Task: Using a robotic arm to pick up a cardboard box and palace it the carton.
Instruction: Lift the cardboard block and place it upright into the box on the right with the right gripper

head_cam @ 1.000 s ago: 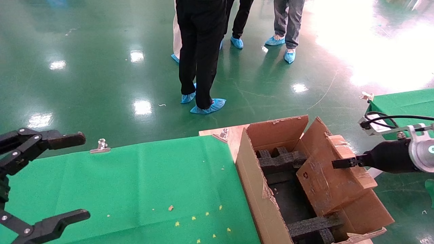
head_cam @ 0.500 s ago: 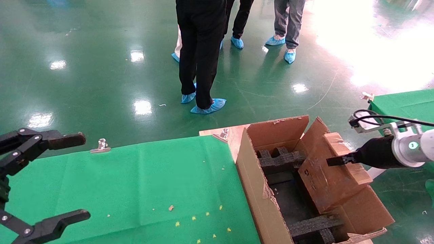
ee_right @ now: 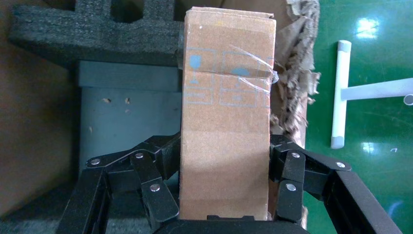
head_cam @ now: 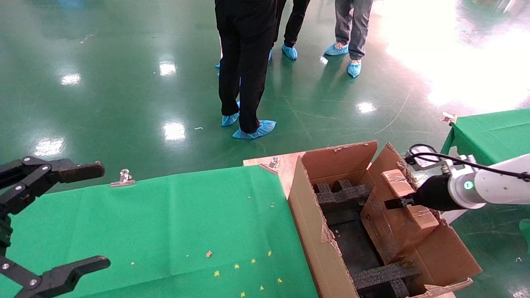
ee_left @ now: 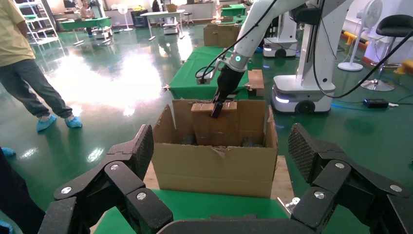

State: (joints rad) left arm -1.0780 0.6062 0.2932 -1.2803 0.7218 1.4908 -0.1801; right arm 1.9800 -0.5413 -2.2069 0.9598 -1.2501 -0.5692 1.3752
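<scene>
- The right gripper (ee_right: 224, 195) clamps the cardboard box (ee_right: 226, 117) between its two fingers (ee_right: 160, 185), pressing on its two broad sides.
- The box leans tilted inside the carton (head_cam: 327, 244), against its right flap (head_cam: 447, 252), above the black foam blocks (head_cam: 339, 194).
- Dark open floor of the carton lies left of the box.
- The left gripper (head_cam: 89, 215) hangs spread wide over the green cloth (head_cam: 178, 223), well apart.
</scene>
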